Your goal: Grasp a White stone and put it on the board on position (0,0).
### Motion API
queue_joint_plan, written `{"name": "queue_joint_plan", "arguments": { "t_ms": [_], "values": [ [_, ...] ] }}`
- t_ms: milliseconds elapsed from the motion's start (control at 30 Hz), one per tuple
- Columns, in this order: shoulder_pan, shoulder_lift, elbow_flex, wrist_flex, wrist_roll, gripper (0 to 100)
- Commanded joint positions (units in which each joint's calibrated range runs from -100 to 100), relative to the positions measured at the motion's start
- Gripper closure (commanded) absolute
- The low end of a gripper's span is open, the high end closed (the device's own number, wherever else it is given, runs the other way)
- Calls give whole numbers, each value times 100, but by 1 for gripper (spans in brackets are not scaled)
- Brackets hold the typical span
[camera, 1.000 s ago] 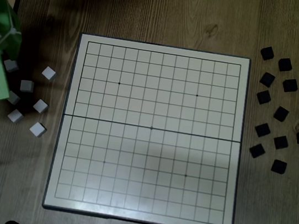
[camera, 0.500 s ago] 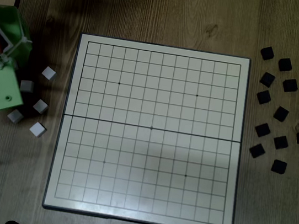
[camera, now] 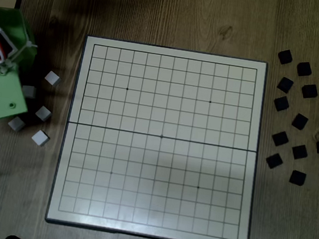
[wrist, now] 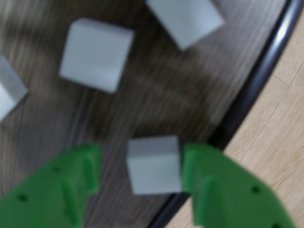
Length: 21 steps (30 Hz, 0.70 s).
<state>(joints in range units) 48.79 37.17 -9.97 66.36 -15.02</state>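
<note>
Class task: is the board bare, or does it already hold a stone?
Bare: the fixed view shows the board with only its grid lines and dots, no stone.

The fixed view looks straight down on the board (camera: 159,143); the wrist view looks closely past the gripper (wrist: 142,173), sharing nearby white blocks (camera: 43,112).

- The board (camera: 149,213) is cream, ruled with a thin black grid, edged in dark grey, with a dark line across its middle and small dark dots.
- The counter (camera: 180,15) is dark brown with a wood grain pattern.
- The blocks (camera: 40,137) left of the board are white; the blocks (camera: 300,121) on the right are black.
- The jaws are bright green, and the block (wrist: 153,164) between them is white.
- The floor (wrist: 280,123) is pale wood.
</note>
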Motion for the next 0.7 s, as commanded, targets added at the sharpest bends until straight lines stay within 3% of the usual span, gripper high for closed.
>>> {"name": "queue_joint_plan", "arguments": {
  "t_ms": [0,667],
  "values": [
    [142,-330,-85,-84,0,86],
    [124,-304,118,-315,5,89]
  ]
}}
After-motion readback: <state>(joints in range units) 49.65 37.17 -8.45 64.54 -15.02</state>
